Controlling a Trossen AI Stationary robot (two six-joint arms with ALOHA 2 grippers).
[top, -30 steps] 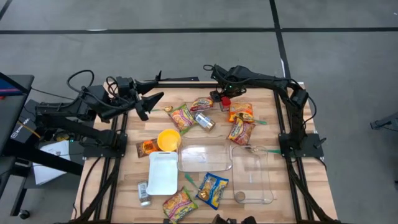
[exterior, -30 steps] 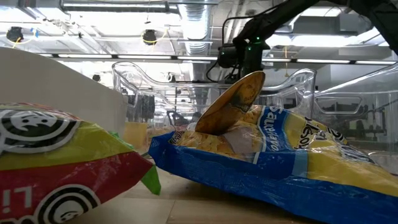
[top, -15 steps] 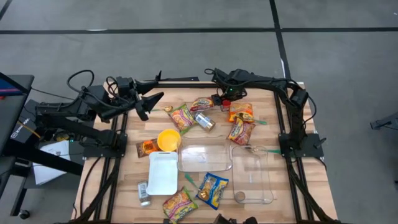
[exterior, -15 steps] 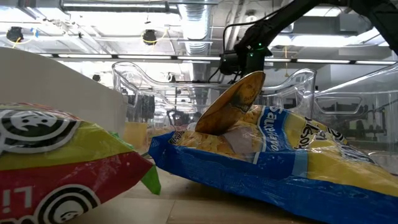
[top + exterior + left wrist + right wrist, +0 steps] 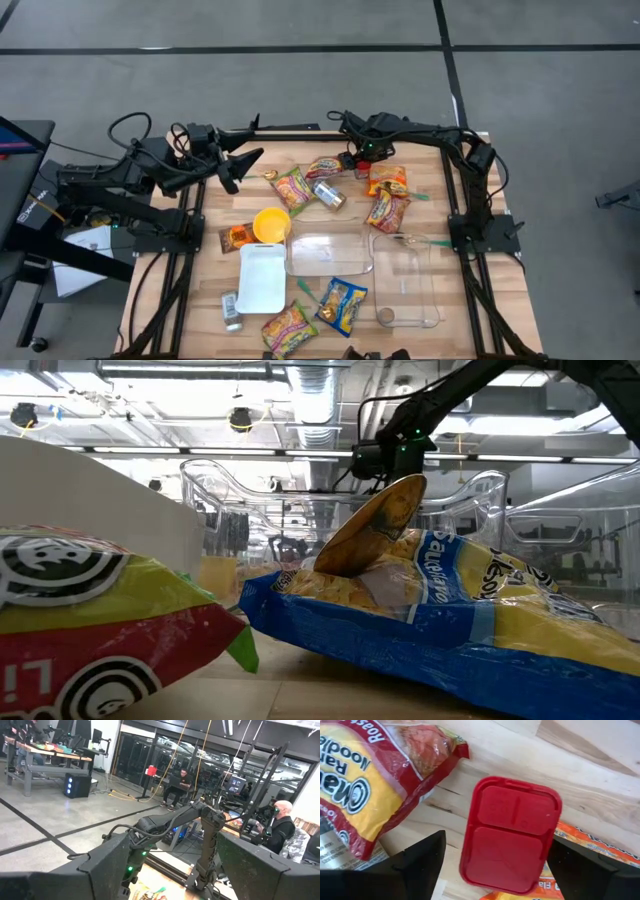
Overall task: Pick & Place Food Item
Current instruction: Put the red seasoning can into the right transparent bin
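An upright container with a red rectangular lid stands near the table's far edge, beside an orange packet [image 5: 565, 882]. My right gripper [image 5: 496, 840] points down over the container and is open. Its two fingers stand on either side of the container's long sides, apart from it. In the high view the right gripper [image 5: 362, 158] covers only part of the container. A red and yellow noodle packet [image 5: 375, 775] lies beside the container. My left gripper [image 5: 235, 165] waits open and level above the table's far left corner.
Food packets [image 5: 292, 188], [image 5: 388, 210] and a can [image 5: 329, 194] lie around the red-lidded container. Nearer stand a yellow bowl [image 5: 271, 224], a white tray [image 5: 262, 277] and two clear containers [image 5: 328, 253], [image 5: 405, 280]. A blue and yellow chip bag [image 5: 450, 620] lies at the near edge. People sit in the room beyond.
My right arm has dipped slightly over the red-lidded container, and its wrist now covers more of the container in the high view. The container and the packets are as before.
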